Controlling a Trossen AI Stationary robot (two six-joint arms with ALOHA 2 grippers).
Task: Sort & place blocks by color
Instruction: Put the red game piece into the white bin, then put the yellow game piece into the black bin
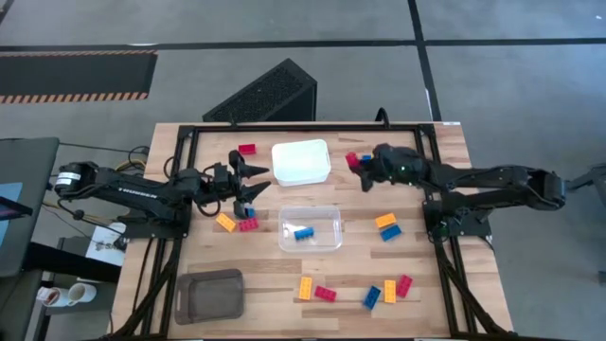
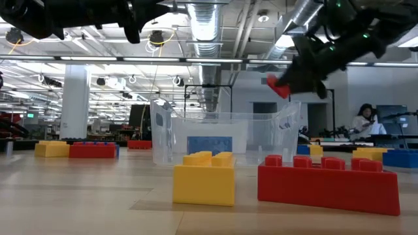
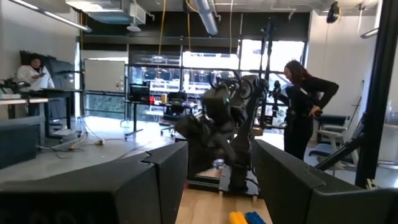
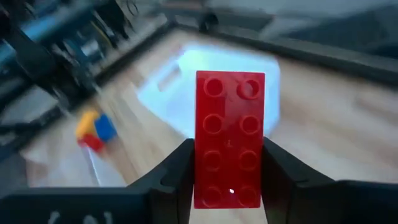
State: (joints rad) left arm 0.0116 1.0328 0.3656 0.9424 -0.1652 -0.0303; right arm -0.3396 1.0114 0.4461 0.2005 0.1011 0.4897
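The right gripper (image 4: 227,186) is clamped on a red block (image 4: 230,134), its fingers pressing the two long flat sides, held in the air above the counter (image 1: 426,275) just short of the white tray (image 1: 301,161) ahead. The block looks light, rigid and smooth, so flat-side pinching is likely the surest hold; gripping across the studs would probably slip. Other blocks lie scattered below and behind it. The left gripper (image 1: 254,180) hovers beside the tray, fingers spread and empty, over a blue block (image 1: 249,211).
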